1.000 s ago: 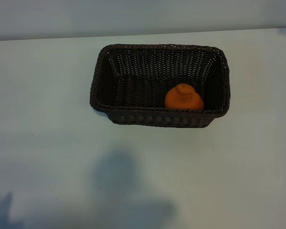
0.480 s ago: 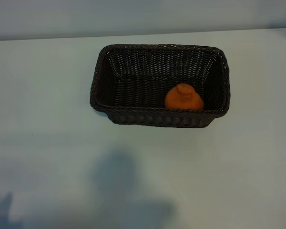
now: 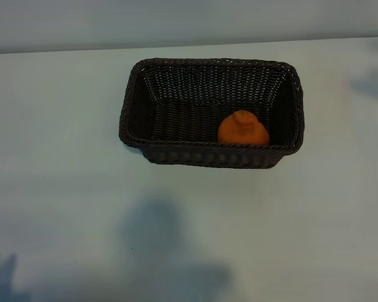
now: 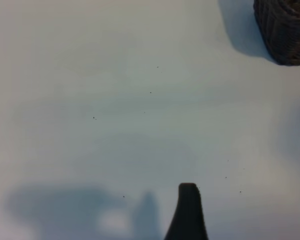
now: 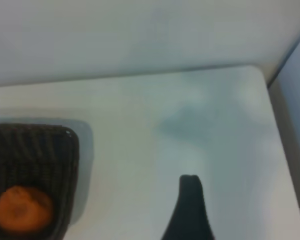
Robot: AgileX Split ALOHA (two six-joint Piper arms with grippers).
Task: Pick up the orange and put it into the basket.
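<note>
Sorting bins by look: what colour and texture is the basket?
Dark brown woven wicker basket, seen best in the exterior view.

A faint new shadow, perhaps an arm's, on the table point(image 3: 63, 189) at the far right edge.

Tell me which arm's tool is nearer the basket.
Hard to call. The left tool sees one basket corner; the right tool sees the end holding the orange.
</note>
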